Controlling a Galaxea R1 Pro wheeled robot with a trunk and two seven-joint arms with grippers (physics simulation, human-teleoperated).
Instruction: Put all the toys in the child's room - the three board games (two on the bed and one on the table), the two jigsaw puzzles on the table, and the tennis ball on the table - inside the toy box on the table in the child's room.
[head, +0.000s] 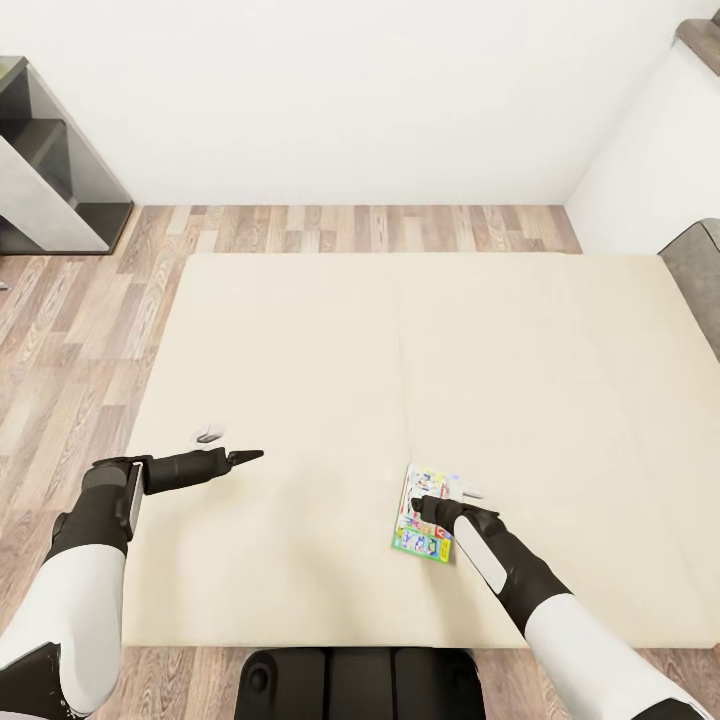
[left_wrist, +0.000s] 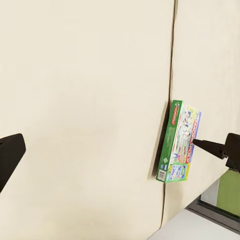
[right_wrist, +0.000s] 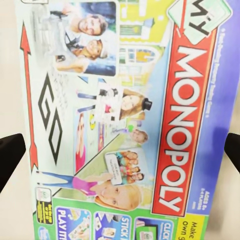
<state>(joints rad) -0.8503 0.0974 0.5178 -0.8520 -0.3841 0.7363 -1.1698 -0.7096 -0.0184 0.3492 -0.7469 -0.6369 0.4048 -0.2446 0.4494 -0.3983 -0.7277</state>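
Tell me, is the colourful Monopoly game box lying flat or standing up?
Lying flat: the green-blue Monopoly game box rests printed face up on the beige mattress.

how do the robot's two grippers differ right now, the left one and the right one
The right gripper hangs directly over the Monopoly box, its fingers spread to either side of the lid; the left gripper points across bare mattress, toward the box. Both are open, holding nothing.
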